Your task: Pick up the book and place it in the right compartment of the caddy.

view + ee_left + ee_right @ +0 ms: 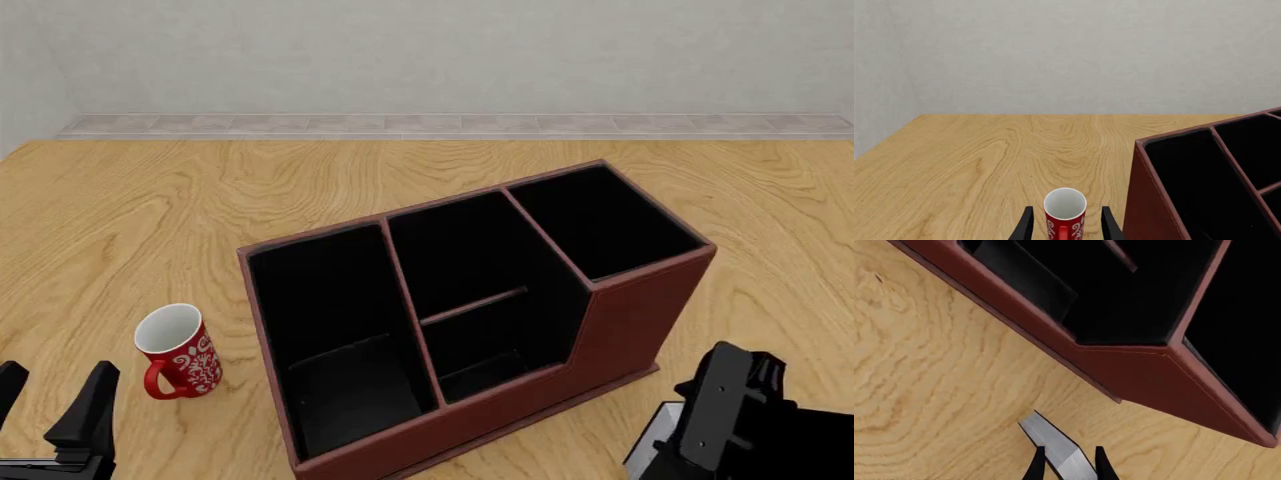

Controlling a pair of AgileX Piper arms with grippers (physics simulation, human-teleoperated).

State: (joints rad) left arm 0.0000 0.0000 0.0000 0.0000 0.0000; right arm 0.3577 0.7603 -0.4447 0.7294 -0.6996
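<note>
The book (1054,442) shows as a thin pale slab held edge-on between the fingers of my right gripper (1067,467), which is shut on it. In the front view only its white corner (650,442) shows beneath the right gripper (671,448), near the table's front edge, just in front of the caddy's right end. The dark reddish-brown caddy (627,330) stands mid-table, and its small right compartment (607,220) holds nothing. My left gripper (47,400) stands open at the front left, holding nothing.
A red-and-white mug (176,352) stands upright just left of the caddy, a little ahead of the left gripper's fingers (1025,225). The caddy's tall left wall (1147,200) rises close beside it. Bare wooden table stretches left and behind.
</note>
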